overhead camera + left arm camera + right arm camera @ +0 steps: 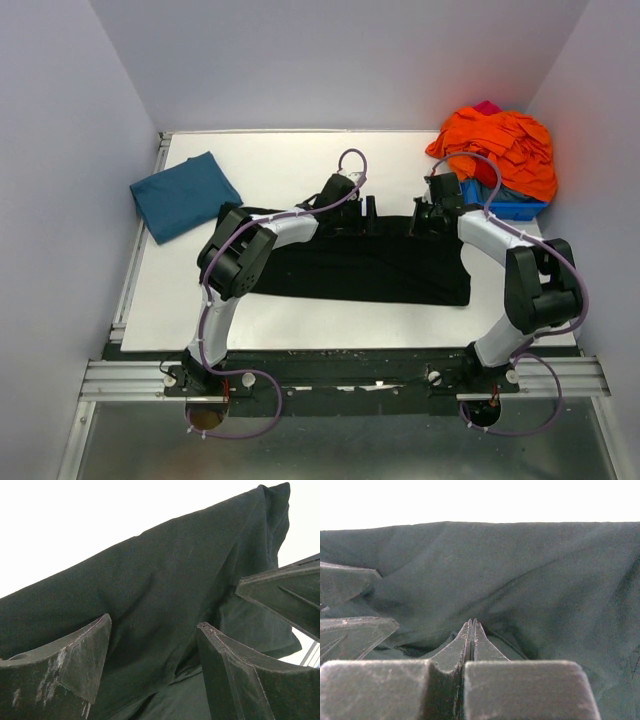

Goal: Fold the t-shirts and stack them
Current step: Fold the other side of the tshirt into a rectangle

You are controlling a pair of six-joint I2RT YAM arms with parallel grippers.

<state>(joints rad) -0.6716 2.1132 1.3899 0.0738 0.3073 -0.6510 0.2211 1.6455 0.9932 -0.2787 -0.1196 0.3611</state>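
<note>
Table: white, walled in on three sides. Black t-shirt lay across its middle as a wide flat band, and both arms reached over it to its far edge.

Left gripper: fingers spread, hanging over a raised fold of the black cloth, nothing between them. Right gripper: fingers pressed tight together, tips at a crease in the shirt. Could not tell whether cloth was caught between them.

Judgement: the step was taking the far edge to fold it toward the near side. To go well, both sides need a firm pinch on the same layer, lifted evenly and carried at one pace so the fold line stays straight. The grippers sat close together, so the outer ends may sag.

Around: orange clothes heap at the far right corner, on a blue bin just beside the right arm, a likely snag. Teal-blue t-shirt lay folded far left, well apart.
</note>
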